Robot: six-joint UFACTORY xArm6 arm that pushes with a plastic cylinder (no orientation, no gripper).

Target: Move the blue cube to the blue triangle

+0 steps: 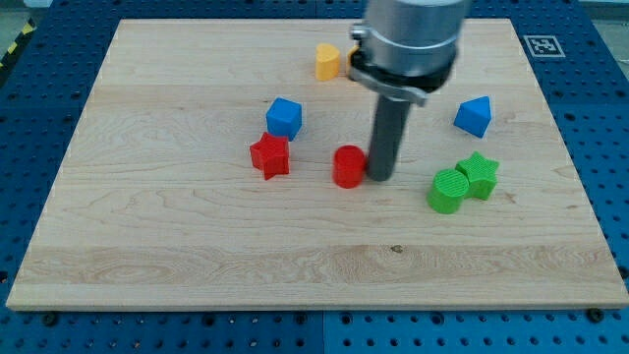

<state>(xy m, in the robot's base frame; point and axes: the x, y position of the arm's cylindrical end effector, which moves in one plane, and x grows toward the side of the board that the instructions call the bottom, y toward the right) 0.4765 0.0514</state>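
The wooden surface (197, 265) carried a blue cube (284, 117), red star (270, 155), red cylinder (348, 166), blue triangle (474, 116), green cylinder (448, 191), green star (480, 174), and, near the top edge, a yellow block (327, 61).

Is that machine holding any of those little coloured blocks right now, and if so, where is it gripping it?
Nothing is held. My tip is a bare rod that only pushes; it stands just right of the red cylinder, touching or nearly so.

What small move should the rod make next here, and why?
Probably slide my tip toward the view's left, skirting the red cylinder it sits beside. The blue cube must travel right to the blue triangle, so the tip needs to get to the cube's left side first.
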